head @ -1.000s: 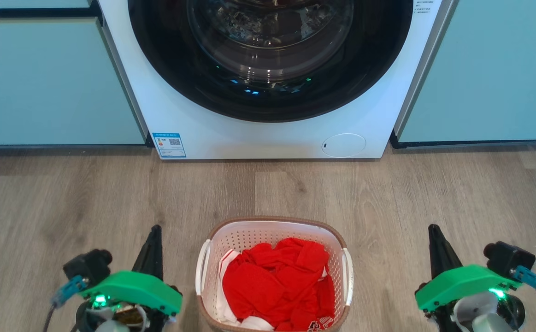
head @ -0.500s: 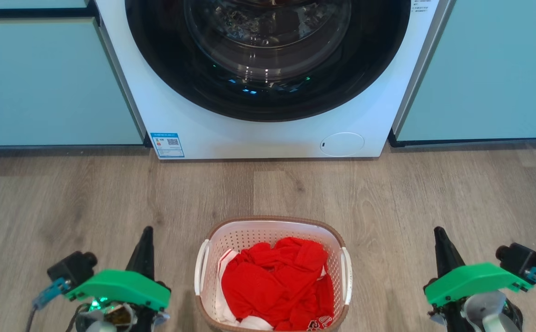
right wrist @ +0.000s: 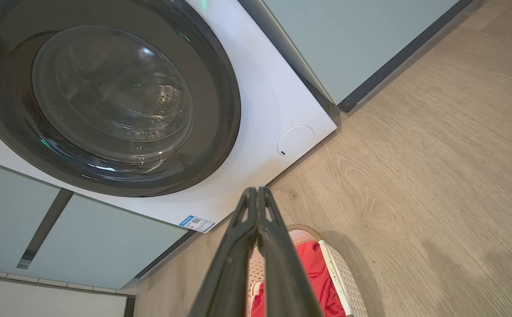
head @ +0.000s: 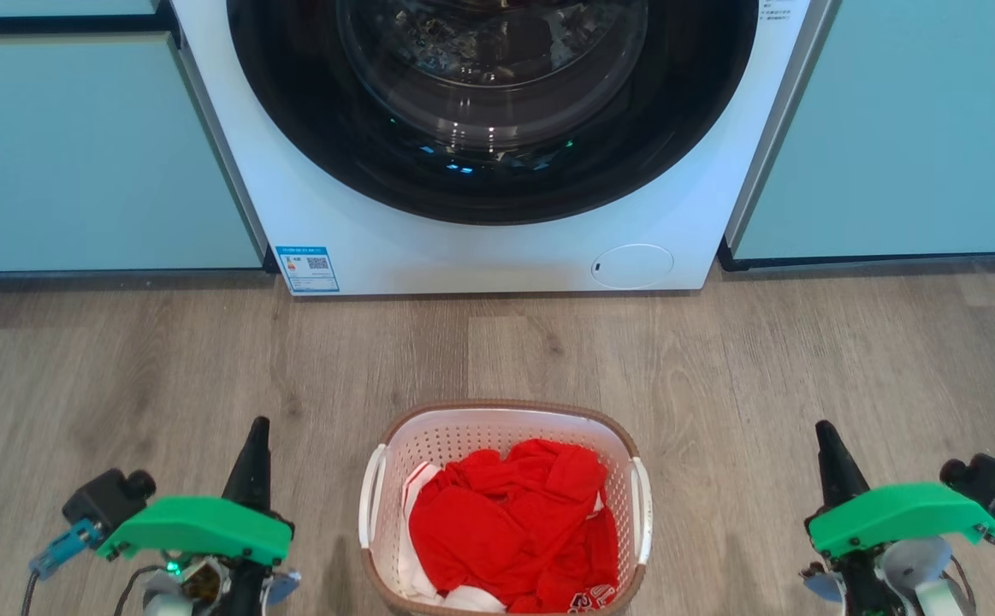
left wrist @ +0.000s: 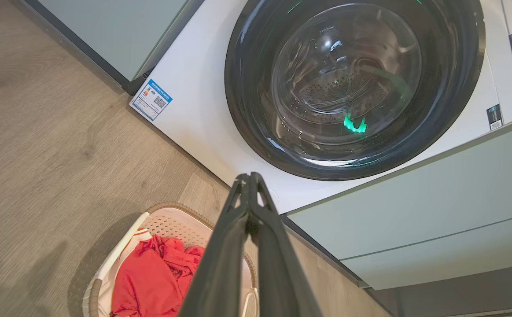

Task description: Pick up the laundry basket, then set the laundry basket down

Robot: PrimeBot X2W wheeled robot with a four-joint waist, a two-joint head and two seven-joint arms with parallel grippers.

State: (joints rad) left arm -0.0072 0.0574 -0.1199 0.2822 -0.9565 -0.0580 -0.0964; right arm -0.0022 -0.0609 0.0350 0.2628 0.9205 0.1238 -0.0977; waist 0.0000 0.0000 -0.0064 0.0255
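Nearest us, the left gripper [head: 257,428] and the right gripper [head: 824,429] sit low at either side. Each has its two dark fingers pressed together on nothing, and both are well apart from the basket. Between them the laundry basket [head: 463,441] stands upright on the wood floor [head: 719,359]. It has white perforated walls, a brown woven-look rim and a white handle [head: 368,505] on each side, and it is loaded with red clothing [head: 514,522] over something white. We judge that this fits either an approach before lifting or a withdrawal after setting down, so we prescribe no move. Beyond stands the washer [head: 497,257], flanked by pale green cabinets [head: 78,154].
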